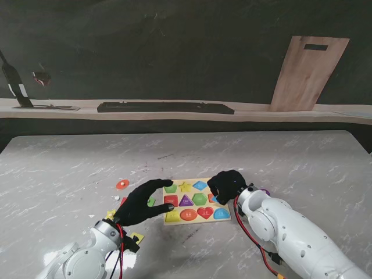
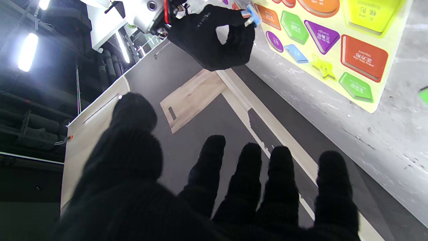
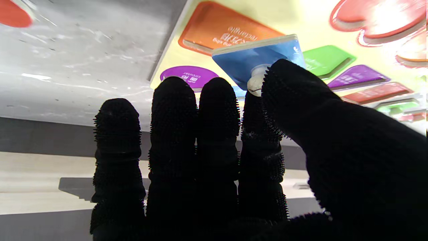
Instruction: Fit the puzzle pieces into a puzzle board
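— While you look over the table from the stand, where do things sit relative to the puzzle board [image 1: 196,201]?

— Start at your far left of the board: an orange round piece [image 1: 121,185] lies alone on the marble, well apart from it. Closer in, your left hand [image 1: 141,203] hangs over the board's left edge with fingers spread and nothing held. It hides part of a red piece [image 1: 123,200] and a green piece [image 1: 151,201] just left of the board; their shapes cannot be made out. A yellow piece [image 1: 137,238] peeks out beside the wrist, nearer to you than the board and half covered.

— And the board itself?

— It lies flat, its coloured slots empty: green, yellow star, blue, red, purple triangle, orange oval, red heart.

— The right side?

— Your right hand [image 1: 227,184] covers the board's right edge. The wrist view shows it pinching the white knob of a blue piece [image 3: 257,63], thumb against forefinger, the piece tilted over the board and not seated. A purple piece [image 1: 265,191] shows just right of the board, mostly hidden by the forearm.
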Robot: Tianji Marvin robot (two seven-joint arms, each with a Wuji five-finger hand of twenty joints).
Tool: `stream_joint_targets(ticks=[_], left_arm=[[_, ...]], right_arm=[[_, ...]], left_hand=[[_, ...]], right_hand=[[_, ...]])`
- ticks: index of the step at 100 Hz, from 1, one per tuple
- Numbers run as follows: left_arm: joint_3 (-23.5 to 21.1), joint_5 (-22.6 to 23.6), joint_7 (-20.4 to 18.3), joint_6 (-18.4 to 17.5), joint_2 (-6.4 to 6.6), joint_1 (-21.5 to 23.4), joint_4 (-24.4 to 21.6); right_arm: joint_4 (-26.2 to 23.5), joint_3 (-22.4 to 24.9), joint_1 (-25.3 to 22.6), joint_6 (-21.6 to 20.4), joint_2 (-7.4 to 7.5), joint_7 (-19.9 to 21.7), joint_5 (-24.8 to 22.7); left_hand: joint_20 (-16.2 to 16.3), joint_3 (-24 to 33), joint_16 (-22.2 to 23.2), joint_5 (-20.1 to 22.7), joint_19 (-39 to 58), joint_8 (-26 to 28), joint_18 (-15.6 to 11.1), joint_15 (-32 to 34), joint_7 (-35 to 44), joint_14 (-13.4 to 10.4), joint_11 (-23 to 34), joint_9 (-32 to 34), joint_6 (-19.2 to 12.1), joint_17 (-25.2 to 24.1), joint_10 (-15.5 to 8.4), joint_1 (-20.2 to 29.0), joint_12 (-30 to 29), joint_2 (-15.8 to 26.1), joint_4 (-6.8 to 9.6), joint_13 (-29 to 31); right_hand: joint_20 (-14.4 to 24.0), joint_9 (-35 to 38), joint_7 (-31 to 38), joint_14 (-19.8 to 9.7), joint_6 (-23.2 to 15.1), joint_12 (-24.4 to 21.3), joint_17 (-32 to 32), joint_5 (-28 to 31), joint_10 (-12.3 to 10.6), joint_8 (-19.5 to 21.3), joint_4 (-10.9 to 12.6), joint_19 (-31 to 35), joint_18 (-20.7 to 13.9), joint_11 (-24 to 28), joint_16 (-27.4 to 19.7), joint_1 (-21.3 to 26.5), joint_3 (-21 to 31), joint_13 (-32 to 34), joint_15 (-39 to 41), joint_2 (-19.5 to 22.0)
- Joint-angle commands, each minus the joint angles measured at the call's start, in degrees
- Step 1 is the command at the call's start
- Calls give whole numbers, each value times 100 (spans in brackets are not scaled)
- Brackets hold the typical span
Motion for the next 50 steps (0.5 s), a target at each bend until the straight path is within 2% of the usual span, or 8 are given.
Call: stream_joint_targets(ticks=[1, 29, 50], left_arm=[[-18, 6, 28, -36, -12, 41, -38], [-27, 1, 55, -10, -21, 36, -20], [-20, 6, 79, 40, -28, 11, 9]], right_arm=[[137, -96, 188, 41, -147, -48, 25], [1264, -1212, 1236, 205, -523, -478, 741], [2029, -1813, 1773, 195, -873, -754, 1207]], left_hand=[[82, -129, -76, 93, -50, -69, -539, -106, -75, -141, -107, -114, -127, -100, -68, -18, -82, 74, 146, -136], [86, -165, -77, 98, -51, -64, -539, -108, -74, -135, -111, -118, -135, -100, -66, -3, -83, 79, 150, -137], [89, -187, -76, 101, -51, -61, -534, -108, -74, -131, -108, -112, -137, -96, -70, 8, -81, 83, 153, -136]], right_hand=[[-66, 90, 173, -144, -56, 9, 61, 150, 300, 71, 292, 158, 78, 115, -48, 220, 306, 210, 51, 143], [-91, 39, 201, -175, -100, 30, 44, 108, 267, 88, 314, 152, 48, 122, -54, 224, 240, 176, 48, 224], [-103, 22, 198, -189, -122, 40, 38, 58, 259, 95, 322, 156, 33, 126, -55, 220, 202, 154, 47, 276]])
